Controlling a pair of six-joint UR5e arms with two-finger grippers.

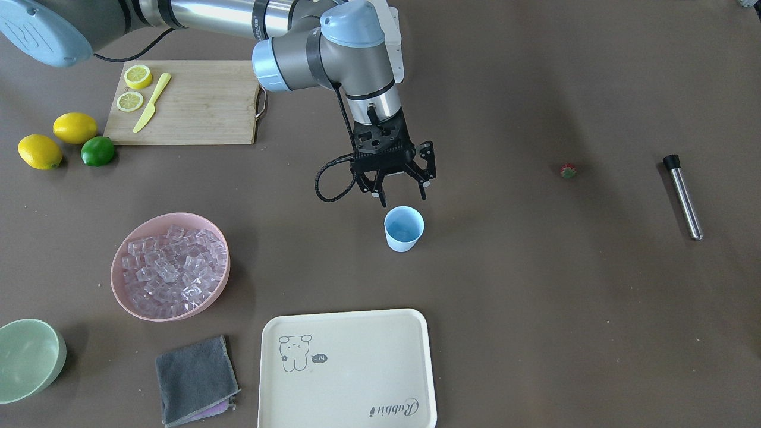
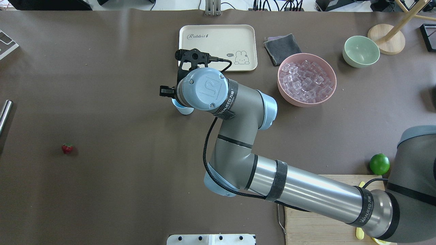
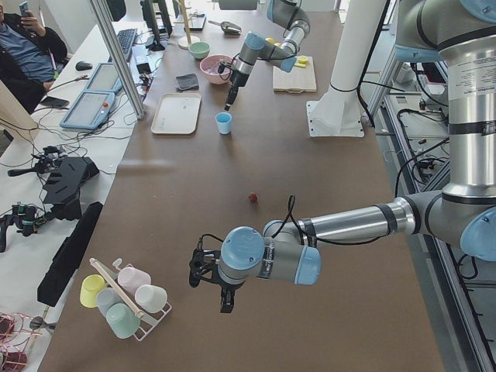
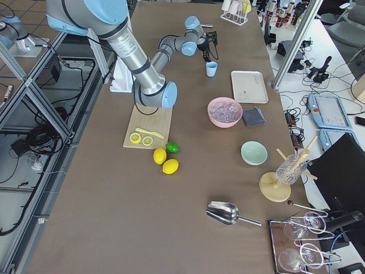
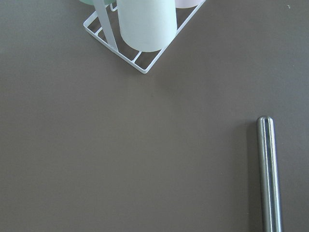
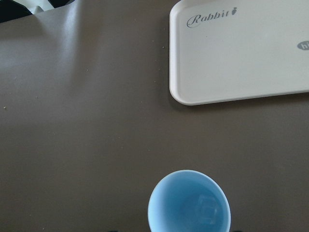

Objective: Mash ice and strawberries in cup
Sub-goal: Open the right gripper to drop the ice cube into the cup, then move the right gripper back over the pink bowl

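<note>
Counting fruit: you have one strawberry (image 1: 568, 171), two whole lemons (image 1: 75, 127), one lime (image 1: 98, 151) and two lemon halves (image 1: 138, 76).
Ice: the ice (image 1: 172, 267) is a heap of many clear cubes in the pink bowl (image 1: 122, 291); one cube (image 6: 208, 209) lies at the bottom of the cup.
Cup: one light-blue cup (image 1: 404, 229) stands upright near the bench's middle.
Bowls: two, the pink bowl and a pale green bowl (image 1: 27, 359).
Board: one wooden cutting board (image 1: 202, 107) carries both halves and one yellow knife (image 1: 151, 102); the lemons and lime lie just beside its corner.
Gripper, right: your right gripper (image 1: 402, 196) hangs just above the cup's rim without touching it, fingers spread wide and holding nothing.
Gripper, left: your left gripper (image 3: 223, 301) hangs high over bare bench near a wire rack (image 3: 147, 329) holding four pastel tumblers (image 3: 133, 279). Only the side camera shows it, and it is wide open.
Rod: one metal rod (image 1: 684, 199) with a black end lies at the robot's left end, well apart from the strawberry.
Room: a wide bare stretch of bench (image 1: 505, 267) lies between cup and strawberry. The tray (image 1: 368, 345), the grey cloth (image 1: 193, 374) and the green bowl sit along the operators' edge.
Writing: the tray reads "Rabbit" in script beside a rabbit drawing; a black strap (image 2: 369, 212) on the right arm seems to read "WANUEED".
</note>
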